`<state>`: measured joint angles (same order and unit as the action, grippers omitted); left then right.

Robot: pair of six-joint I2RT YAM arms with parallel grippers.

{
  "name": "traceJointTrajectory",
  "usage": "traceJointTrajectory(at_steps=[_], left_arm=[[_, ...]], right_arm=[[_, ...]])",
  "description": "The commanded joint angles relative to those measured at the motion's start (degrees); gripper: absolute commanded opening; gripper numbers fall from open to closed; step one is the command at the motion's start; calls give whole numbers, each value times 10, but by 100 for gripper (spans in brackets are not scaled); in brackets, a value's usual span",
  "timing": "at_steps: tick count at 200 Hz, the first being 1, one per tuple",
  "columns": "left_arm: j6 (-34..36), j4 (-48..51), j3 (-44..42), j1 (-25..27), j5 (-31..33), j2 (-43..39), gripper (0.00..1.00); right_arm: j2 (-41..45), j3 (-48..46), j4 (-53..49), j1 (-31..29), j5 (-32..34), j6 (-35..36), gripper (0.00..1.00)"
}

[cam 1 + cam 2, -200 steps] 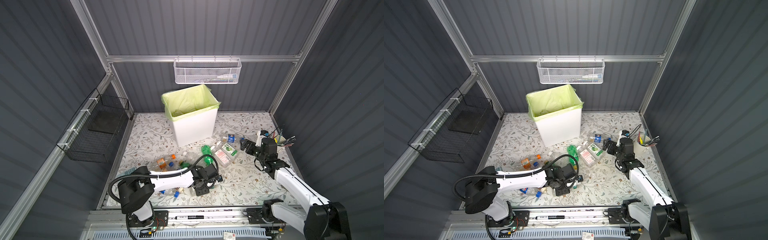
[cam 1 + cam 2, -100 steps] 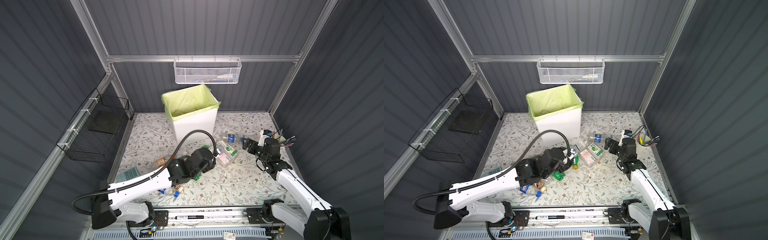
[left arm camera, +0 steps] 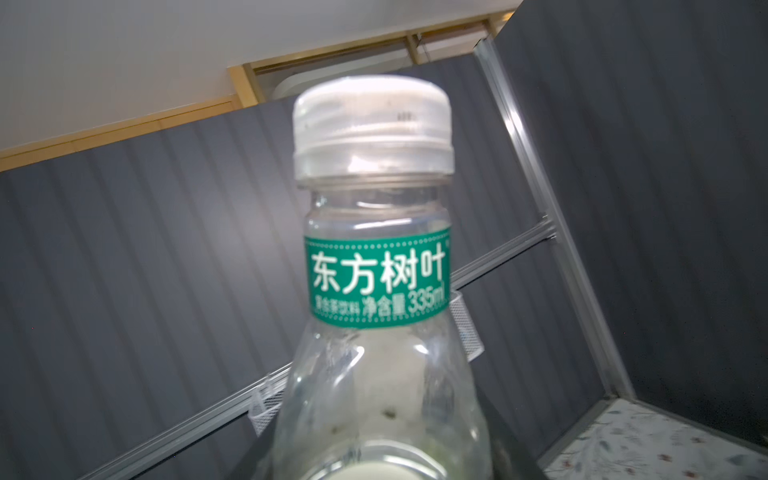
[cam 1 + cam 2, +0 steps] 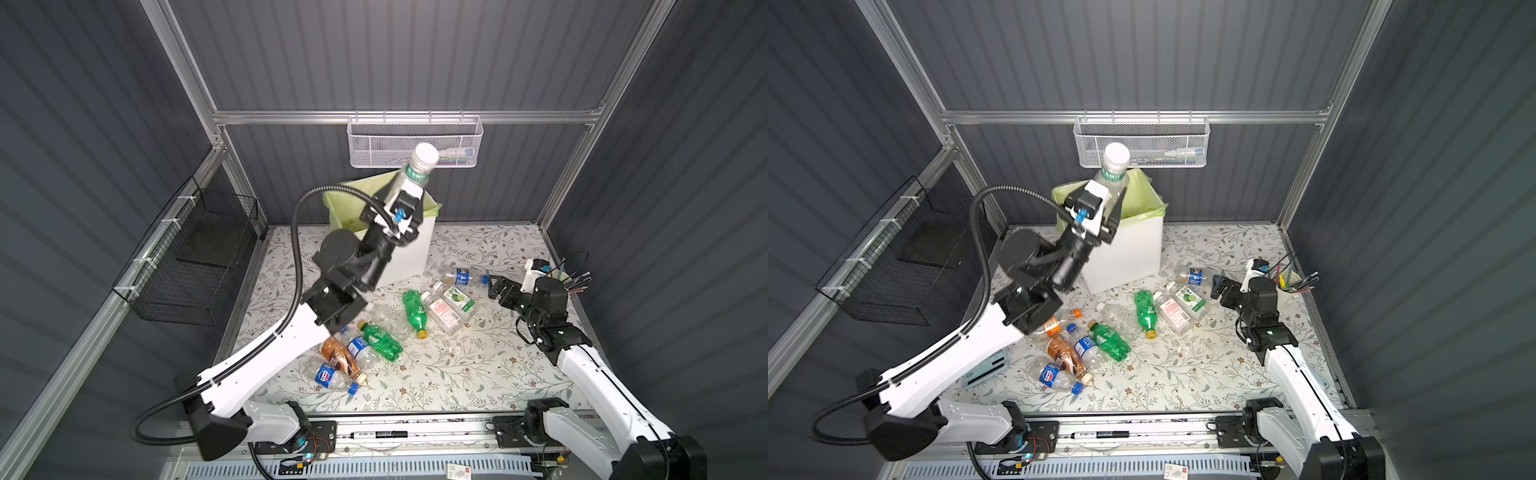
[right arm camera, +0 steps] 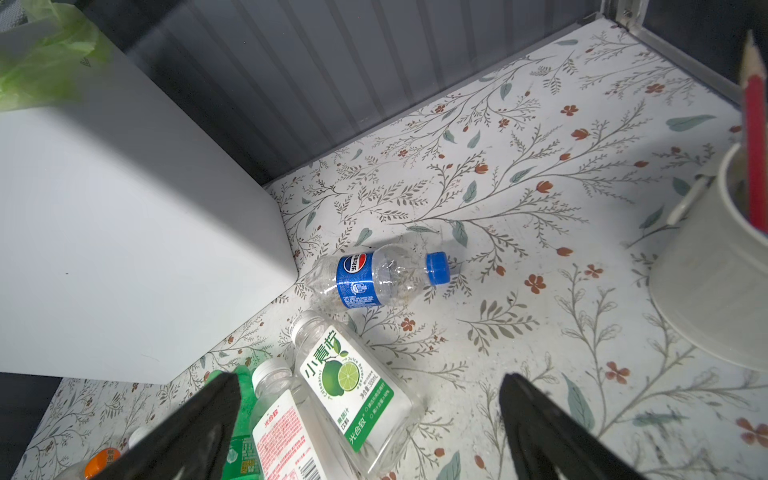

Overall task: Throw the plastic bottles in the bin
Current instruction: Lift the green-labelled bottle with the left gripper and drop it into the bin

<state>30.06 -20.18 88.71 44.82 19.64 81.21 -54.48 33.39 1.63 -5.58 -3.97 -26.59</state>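
The left gripper (image 4: pixel 402 198) has swung up from the mat (image 4: pixel 457 374) and now clamps a clear white-capped bottle (image 4: pixel 417 167), cap up, over the bin (image 4: pixel 415 253). The right gripper (image 4: pixel 496 286) hangs wide open beside a blue-capped bottle (image 4: pixel 461 276). Other bottles (image 4: pixel 413 309) lie on the mat.

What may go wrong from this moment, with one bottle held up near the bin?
1. The bottle is held high, cap up, in the left jaws; dropped from there, it might strike the bin rim and fall outside.
2. The pencil cup stands beside the right arm; a swing might tip it.
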Motion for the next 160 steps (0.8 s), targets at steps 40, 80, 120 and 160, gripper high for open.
traceJointTrajectory(at_steps=[40,80,120,160], left_arm=[[-177,277,178,-106,-94,126,85],[-187,246,145,-107,-68,58,100],[-189,225,85,-106,-72,22,100],[-217,198,-11,-105,-89,-18,100]], right_arm=[[-5,28,-13,5,-22,5,99],[-6,25,-17,5,-14,-1,99],[-10,28,-22,5,-11,-4,99],[-30,32,-25,4,-6,2,99]])
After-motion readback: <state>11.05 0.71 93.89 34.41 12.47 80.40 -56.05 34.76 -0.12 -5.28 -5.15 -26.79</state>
